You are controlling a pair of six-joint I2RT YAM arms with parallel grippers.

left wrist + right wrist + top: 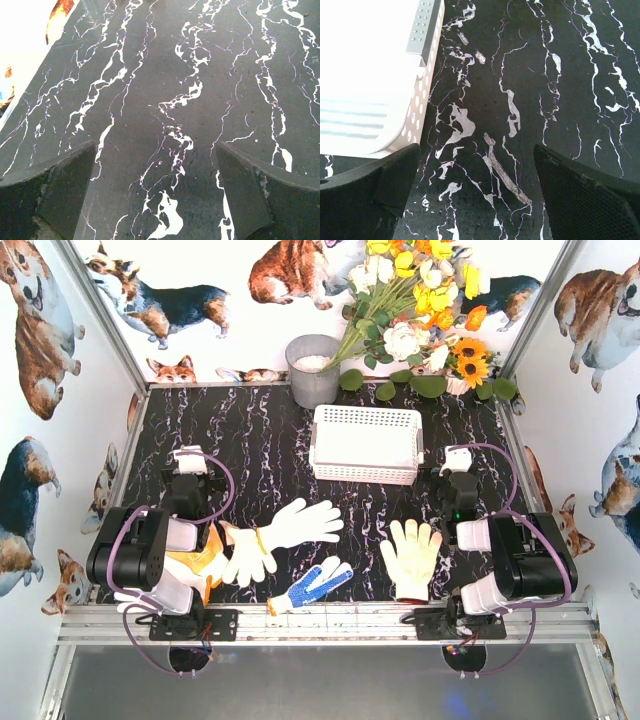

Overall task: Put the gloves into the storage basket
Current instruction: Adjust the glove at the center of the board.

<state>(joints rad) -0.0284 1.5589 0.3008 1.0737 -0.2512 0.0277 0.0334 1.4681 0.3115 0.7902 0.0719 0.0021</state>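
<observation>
Beginning the first pick, we hold left tool [156, 187] and right tool [476, 187] wide open, empty; the white glove [300, 523] needs reaching.

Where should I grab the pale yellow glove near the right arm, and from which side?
Pinch the pale yellow glove mid-palm, coming straight down from above: it lies flat on the table, fingers spread toward the storage basket, so no edge stands up. The open right tool is nearest.

Gloves [300, 523] flat, scattered — white basket [365, 473] upright beyond.
</observation>
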